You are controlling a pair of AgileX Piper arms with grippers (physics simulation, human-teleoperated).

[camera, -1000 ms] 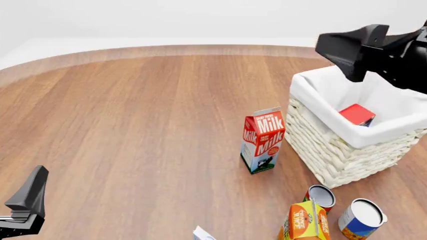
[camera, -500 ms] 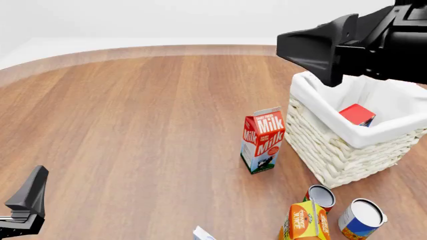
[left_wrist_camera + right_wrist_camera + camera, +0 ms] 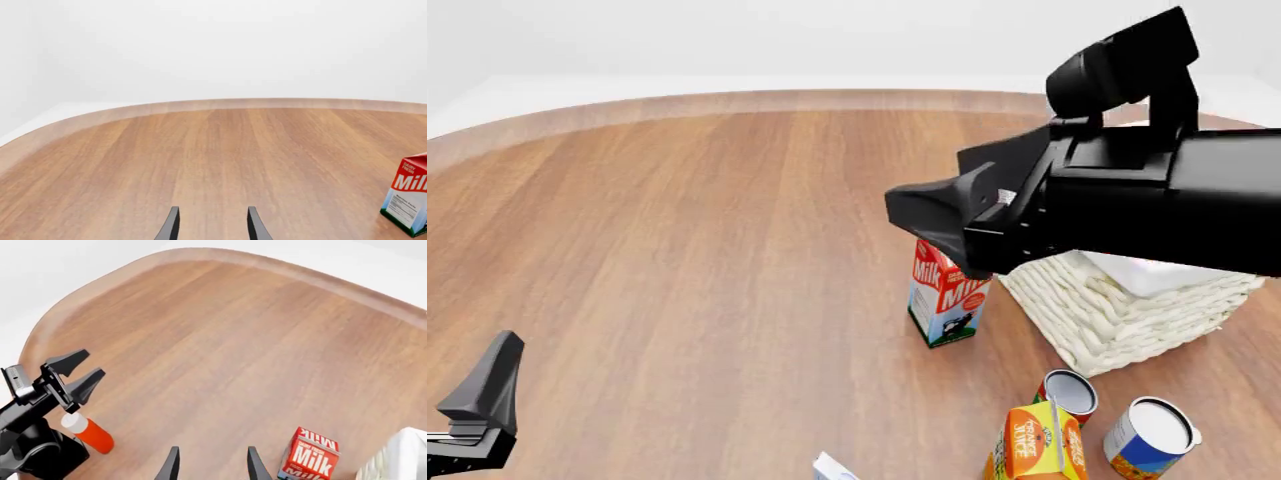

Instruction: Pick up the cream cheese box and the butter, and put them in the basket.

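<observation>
Only a white corner of the cream cheese box shows, at the near edge of the front view. The wicker basket stands at the right, its inside covered by my right arm, so the butter is hidden. My right gripper hangs above the table just left of the basket and over the milk carton; its wrist view shows the gripper open and empty. At the near left my left gripper is low over bare wood. Its own view shows this gripper open, holding nothing.
A red milk carton stands left of the basket, partly behind the right arm. An orange juice carton and two cans sit near the front right. A red bottle lies beside the left arm.
My right arm has swung from above the basket leftward and nearer, now covering the basket's inside and the milk carton's top. The left arm has not moved.
</observation>
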